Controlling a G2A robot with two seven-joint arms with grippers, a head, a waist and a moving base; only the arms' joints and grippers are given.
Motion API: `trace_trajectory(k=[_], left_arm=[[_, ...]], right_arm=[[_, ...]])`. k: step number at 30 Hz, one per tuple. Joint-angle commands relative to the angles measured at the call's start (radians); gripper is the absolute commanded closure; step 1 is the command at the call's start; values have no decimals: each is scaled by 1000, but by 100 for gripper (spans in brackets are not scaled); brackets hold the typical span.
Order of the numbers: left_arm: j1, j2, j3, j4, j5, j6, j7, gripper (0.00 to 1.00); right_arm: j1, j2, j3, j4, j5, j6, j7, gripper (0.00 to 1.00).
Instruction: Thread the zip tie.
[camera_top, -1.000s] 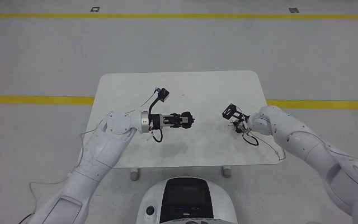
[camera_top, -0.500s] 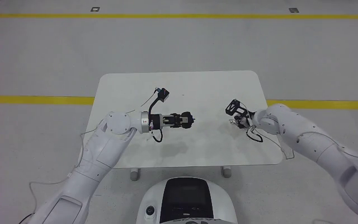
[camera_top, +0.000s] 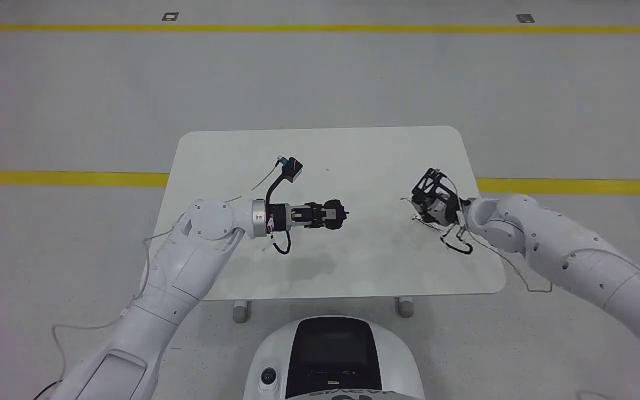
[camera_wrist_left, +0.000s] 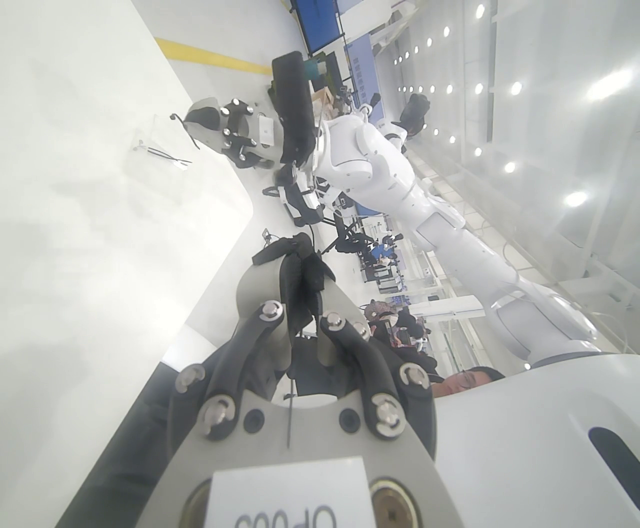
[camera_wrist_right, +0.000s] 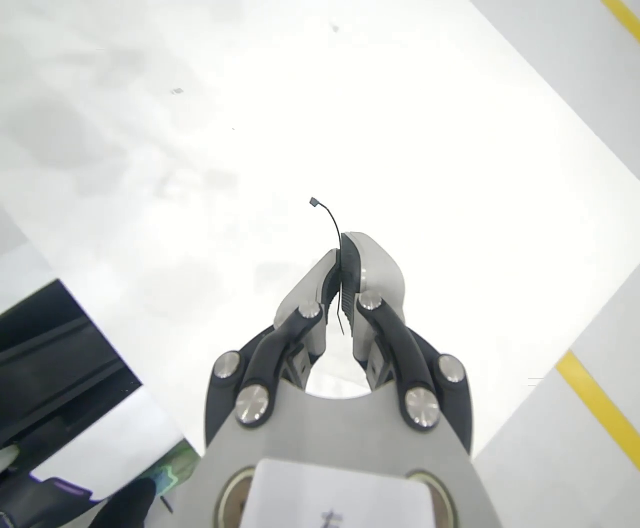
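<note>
The zip tie (camera_wrist_right: 335, 226) is a thin black band. It is up in the air above the white table (camera_top: 380, 150), not lying on it. The right gripper (camera_wrist_right: 341, 250) has hold of it. Its 2 fingers are pressed tight together with the band pinched between the pads. The small square head (camera_wrist_right: 314, 201) curls out past the fingertips. The plain end pokes out the back.

The left gripper (camera_wrist_left: 300, 260) is over the middle of the table, well apart from the right one. Its fingers are closed too. A thin black line (camera_wrist_left: 289, 415) shows in the gap behind its pads, so I think it is pinching something as well. It may be a second tie, but I cannot tell.

I think this is the getting-ready step. The pieces are held, but nothing has gone through the head yet. The next move needs the 2 grippers to come close. A pointy end has to meet the tiny hole in the head, straight on. A little tilt would make it miss. Both grips must be tight so nothing slips.
</note>
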Motion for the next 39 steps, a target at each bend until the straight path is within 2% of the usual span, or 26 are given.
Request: trace_trajectory(k=[1,7,9,12,16,18,24,27,37,39], left_arm=[[0,0,0,0,0,0,0,100],[0,0,0,0,0,0,0,100],[0,0,0,0,0,0,0,100],[0,0,0,0,0,0,0,100],[0,0,0,0,0,0,0,100],[0,0,0,0,0,0,0,100],[0,0,0,0,0,0,0,100],[0,0,0,0,0,0,0,100],[0,0,0,0,0,0,0,100],[0,0,0,0,0,0,0,100]], right_arm=[[-1,2,0,-2,-40,0,51,100],[-1,2,0,-2,-40,0,51,100],[-14,2,15,3,-10,0,20,100],[-49,12,56,-3,87,0,-79,100],[-93,38,97,-48,192,0,-215,100],[-124,53,116,-90,259,0,-307,100],[-191,81,138,-204,341,0,-502,100],[-198,89,130,-250,350,0,-498,100],[-204,87,136,-252,358,1,-497,100],[-223,84,161,-252,371,0,-548,100]])
